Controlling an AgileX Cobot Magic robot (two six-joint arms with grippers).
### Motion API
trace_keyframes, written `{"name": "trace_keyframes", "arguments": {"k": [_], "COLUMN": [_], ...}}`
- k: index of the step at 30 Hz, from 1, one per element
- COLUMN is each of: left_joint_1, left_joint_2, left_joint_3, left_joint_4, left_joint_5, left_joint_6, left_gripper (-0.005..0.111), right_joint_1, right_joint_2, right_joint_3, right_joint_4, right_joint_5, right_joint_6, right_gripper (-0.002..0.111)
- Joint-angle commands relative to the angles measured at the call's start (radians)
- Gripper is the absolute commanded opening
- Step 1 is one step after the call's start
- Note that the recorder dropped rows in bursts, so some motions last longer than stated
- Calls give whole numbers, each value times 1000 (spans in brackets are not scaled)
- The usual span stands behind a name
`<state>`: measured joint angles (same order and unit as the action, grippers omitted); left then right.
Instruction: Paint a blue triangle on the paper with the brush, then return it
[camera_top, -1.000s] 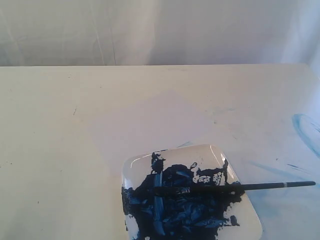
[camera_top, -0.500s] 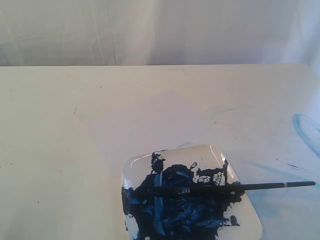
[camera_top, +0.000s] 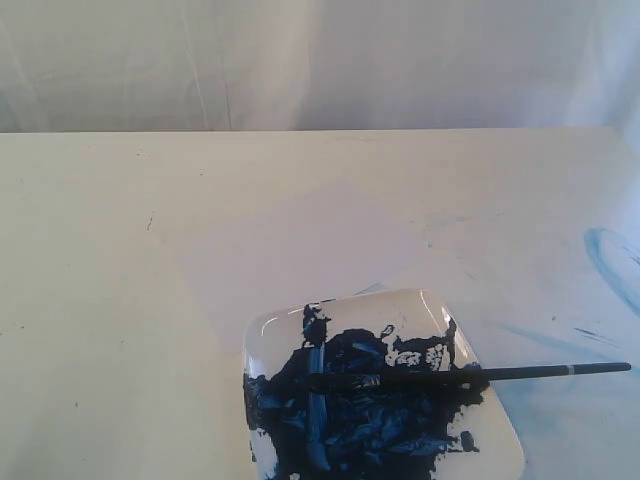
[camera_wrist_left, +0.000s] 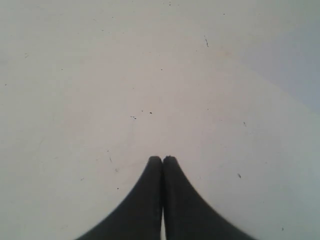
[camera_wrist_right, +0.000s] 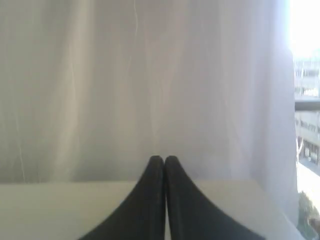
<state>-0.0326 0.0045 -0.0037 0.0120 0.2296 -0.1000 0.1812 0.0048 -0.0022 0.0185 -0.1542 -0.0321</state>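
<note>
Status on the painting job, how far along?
Done: nothing visible. The paper is bare, no strokes on it.
In hand: nothing. The brush lies across the plate, bristles in the blue paint. The left claw and right claw are shut and empty, and neither shows in the exterior view.
Left: everything. Pick up the brush, paint on the paper, put the brush back.

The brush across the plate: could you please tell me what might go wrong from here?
The brush lies in blue paint on the plate; only its thin handle overhangs, so a grasp may slip or tip the plate. The paper barely stands out from the table, so strokes could stray off it.
</note>
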Motion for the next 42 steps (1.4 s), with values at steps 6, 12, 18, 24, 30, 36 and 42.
{"name": "trace_keyframes", "arguments": {"k": [6, 12, 18, 24, 30, 36, 42], "left_joint_1": [-4, -4, -4, -4, -4, -4, -4], "left_joint_2": [-4, -4, -4, -4, -4, -4, -4], "left_joint_3": [4, 4, 4, 4, 4, 4, 4], "left_joint_4": [-2, -2, -2, -2, -2, -2, -2], "left_joint_5": [4, 4, 4, 4, 4, 4, 4], "left_joint_6": [-1, -1, -1, -1, -1, -1, -1], "left_gripper": [0, 0, 0, 0, 0, 0, 0], "right_joint_1": [0, 0, 0, 2, 21, 21, 21], "right_joint_2": [-5, -5, 60, 323, 622, 820, 930], "right_joint_3": [2, 2, -119, -345, -442, -438, -406], "right_joint_4": [-11, -18, -28, 62, 499, 606, 614], "right_joint_5": [-386, -338, 197, 513, 776, 787, 772], "right_joint_6": [582, 1086, 1043, 781, 334, 245, 245], "right_gripper": [0, 0, 0, 0, 0, 0, 0]}}
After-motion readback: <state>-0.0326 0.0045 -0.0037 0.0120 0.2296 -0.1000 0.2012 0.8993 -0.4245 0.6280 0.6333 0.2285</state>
